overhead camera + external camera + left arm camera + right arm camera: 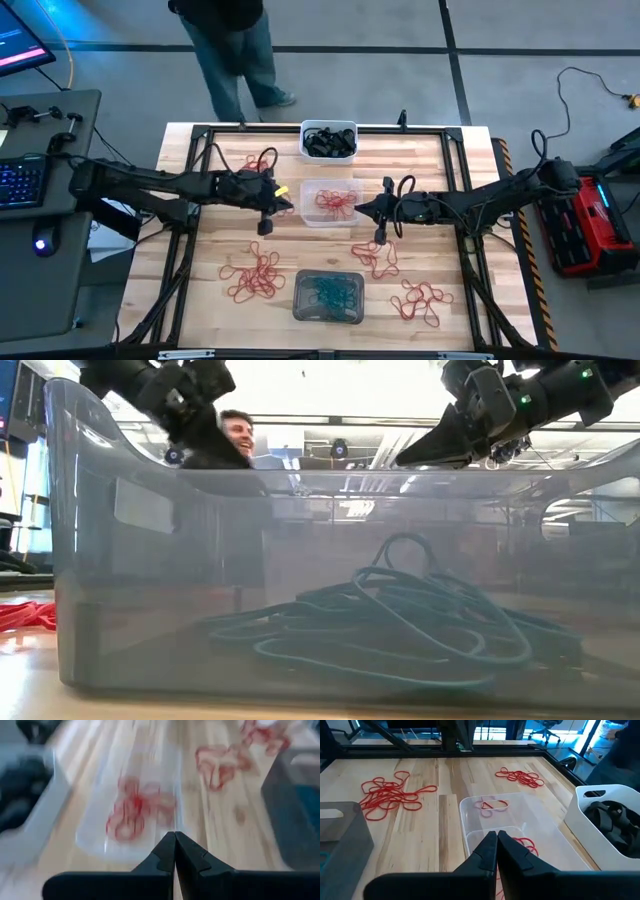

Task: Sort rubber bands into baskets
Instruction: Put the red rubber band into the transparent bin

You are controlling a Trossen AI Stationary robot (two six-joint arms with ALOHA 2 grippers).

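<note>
Three baskets stand in a row down the table's middle: a white one with black rubber bands at the far edge, a clear one with red bands, and a grey one with teal bands near the front. Loose red bands lie on the wood in heaps. My left gripper is shut and empty at the clear basket's left side. My right gripper is shut and empty at that basket's right side.
A black frame rail runs round the tabletop. A person stands beyond the far edge. A desk with a keyboard is off to the left, and a red case to the right.
</note>
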